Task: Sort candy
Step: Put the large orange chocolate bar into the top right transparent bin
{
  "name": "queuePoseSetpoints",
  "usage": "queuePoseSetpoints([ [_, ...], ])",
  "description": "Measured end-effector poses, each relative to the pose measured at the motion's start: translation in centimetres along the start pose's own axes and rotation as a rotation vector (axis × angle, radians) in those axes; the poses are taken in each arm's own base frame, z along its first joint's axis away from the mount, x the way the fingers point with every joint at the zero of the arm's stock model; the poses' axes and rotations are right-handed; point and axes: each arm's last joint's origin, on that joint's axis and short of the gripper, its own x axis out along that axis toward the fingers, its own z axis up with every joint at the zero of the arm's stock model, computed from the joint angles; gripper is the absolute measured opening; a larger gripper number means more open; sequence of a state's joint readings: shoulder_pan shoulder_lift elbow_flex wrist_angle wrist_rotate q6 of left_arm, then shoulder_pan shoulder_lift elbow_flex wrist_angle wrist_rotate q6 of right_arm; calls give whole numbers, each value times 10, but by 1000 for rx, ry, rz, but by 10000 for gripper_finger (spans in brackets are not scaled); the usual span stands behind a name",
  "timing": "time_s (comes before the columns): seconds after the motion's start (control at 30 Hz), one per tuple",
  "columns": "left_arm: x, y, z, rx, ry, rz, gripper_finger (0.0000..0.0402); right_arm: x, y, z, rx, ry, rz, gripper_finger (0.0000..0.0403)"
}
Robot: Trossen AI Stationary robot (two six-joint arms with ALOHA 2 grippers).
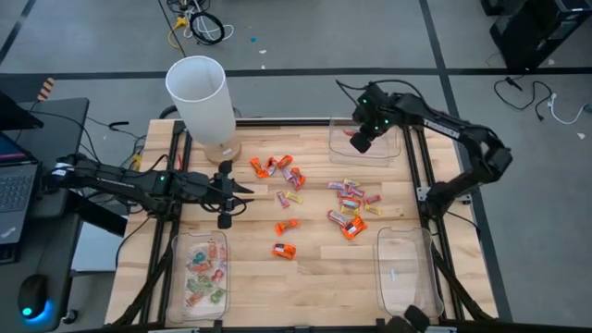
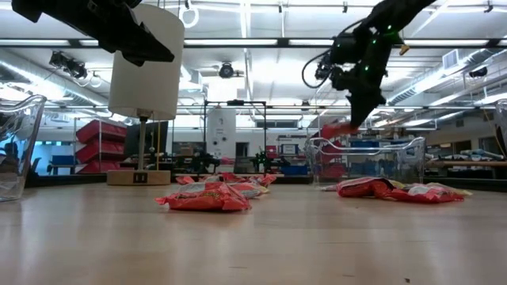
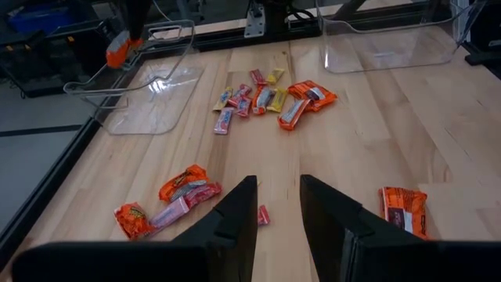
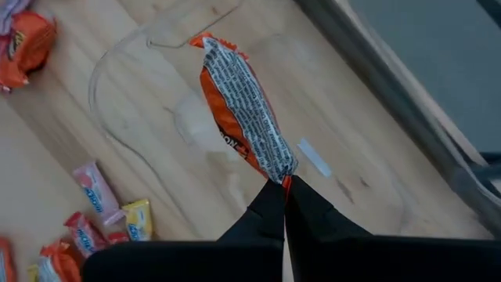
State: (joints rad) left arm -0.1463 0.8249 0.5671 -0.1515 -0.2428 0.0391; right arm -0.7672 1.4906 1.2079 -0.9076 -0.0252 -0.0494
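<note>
Right gripper [image 4: 283, 188], pinching one end of an orange wrapped candy [image 4: 239, 110], hangs it lengthwise over the clear rectangular plastic tray [image 1: 393, 148] at the worktop's far corner, while the left gripper [image 3: 278, 204], fingers spread, waits well short of that tray.
</note>
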Motion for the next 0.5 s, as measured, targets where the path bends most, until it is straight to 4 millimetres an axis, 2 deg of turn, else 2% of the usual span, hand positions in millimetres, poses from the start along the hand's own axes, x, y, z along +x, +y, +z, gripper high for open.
queuePoseSetpoints([
  [0.23, 0, 0, 0, 0, 2, 0, 101, 24, -6, 14, -12, -43, 70, 0],
  [0.5, 0, 0, -1, 3, 9, 0, 101, 35, -15, 10, 12, -40, 81, 0],
])
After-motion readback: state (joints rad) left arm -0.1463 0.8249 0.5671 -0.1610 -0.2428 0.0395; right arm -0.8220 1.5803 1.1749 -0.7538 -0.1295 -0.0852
